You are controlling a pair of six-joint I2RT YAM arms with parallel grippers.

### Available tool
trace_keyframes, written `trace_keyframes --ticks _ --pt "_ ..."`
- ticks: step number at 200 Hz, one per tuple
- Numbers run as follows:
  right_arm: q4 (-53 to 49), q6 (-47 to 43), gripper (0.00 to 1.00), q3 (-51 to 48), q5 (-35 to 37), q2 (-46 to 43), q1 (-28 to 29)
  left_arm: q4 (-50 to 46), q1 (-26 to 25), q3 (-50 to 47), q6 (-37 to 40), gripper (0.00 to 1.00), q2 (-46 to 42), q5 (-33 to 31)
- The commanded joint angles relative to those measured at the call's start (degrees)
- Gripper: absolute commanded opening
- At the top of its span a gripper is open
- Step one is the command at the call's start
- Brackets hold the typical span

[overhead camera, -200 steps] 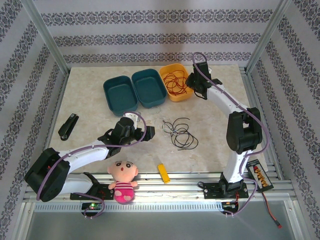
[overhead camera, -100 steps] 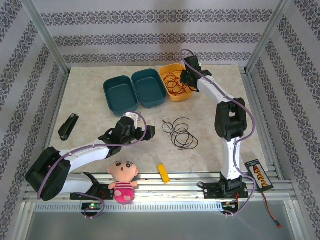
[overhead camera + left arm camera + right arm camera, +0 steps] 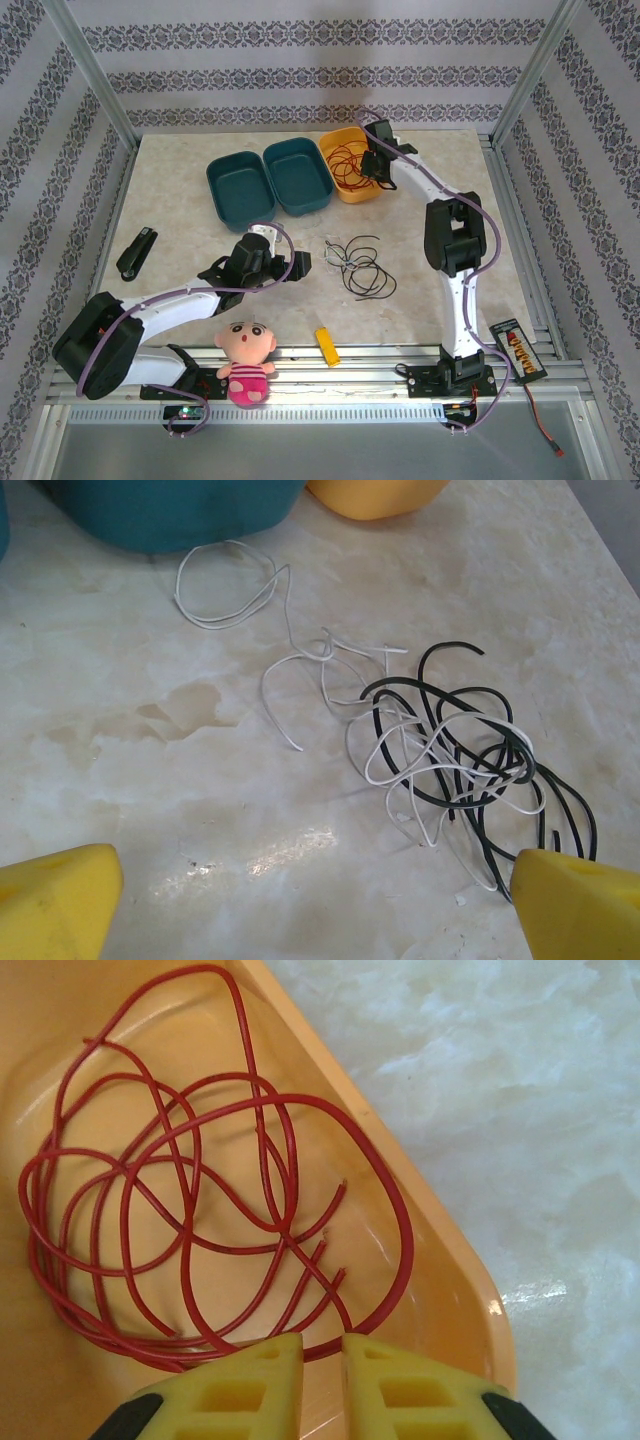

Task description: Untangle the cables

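Observation:
Several red cables (image 3: 348, 165) lie coiled in the yellow bin (image 3: 330, 140) at the back. My right gripper (image 3: 368, 165) hangs over that bin's right side. In the right wrist view its yellow fingers (image 3: 250, 1380) stand a narrow slit apart at the gripper (image 3: 322, 1345), and a red cable (image 3: 190, 1190) crosses under the tips near the bin wall (image 3: 440, 1250); whether it is pinched I cannot tell. A tangle of black and white cables (image 3: 362, 268) lies mid-table. My left gripper (image 3: 297, 264) is open just left of it, the tangle (image 3: 450, 750) ahead of the gripper (image 3: 320, 910).
Two teal bins (image 3: 215, 175) (image 3: 275, 155) stand left of the yellow one. A black stapler (image 3: 136, 252) lies at the left. A pink doll (image 3: 245, 362) and a small yellow block (image 3: 327, 346) are at the near edge. A battery pack (image 3: 520, 352) sits at the near right.
My right arm has come down over the yellow bin's right side, and its jaws have narrowed. The left arm and the mid-table tangle have stayed put.

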Motion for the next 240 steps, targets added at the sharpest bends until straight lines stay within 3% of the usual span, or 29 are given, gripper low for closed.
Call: trace_keyframes --ticks 1,22,90,146,198,240 --pt "-1.5 -1.1 0.14 1.3 -0.3 1.8 0.7 1.3 0.4 1.7 -0.8 0.99 0.3 0.9" --pt "-1.8 -1.4 0.08 1.7 -1.3 2.3 1.0 1.3 0.4 1.6 -0.8 0.99 0.2 0.9" --pt "-2.6 -2.9 0.09 1.4 -4.2 0.7 2.5 1.5 0.4 1.4 -0.9 0.99 0.1 1.1" --pt "-4.8 -4.7 0.19 2.9 -4.6 -1.4 3.1 2.1 0.3 1.4 -1.1 0.99 0.4 1.5" --pt "-2.1 -5.3 0.28 -5.7 -5.0 -12.8 4.3 1.3 0.4 6.2 -2.6 0.96 4.0 3.6" --pt "3.0 -5.3 0.35 -20.8 -7.1 -26.5 4.4 -2.6 0.4 13.5 -2.5 0.90 11.0 7.8"
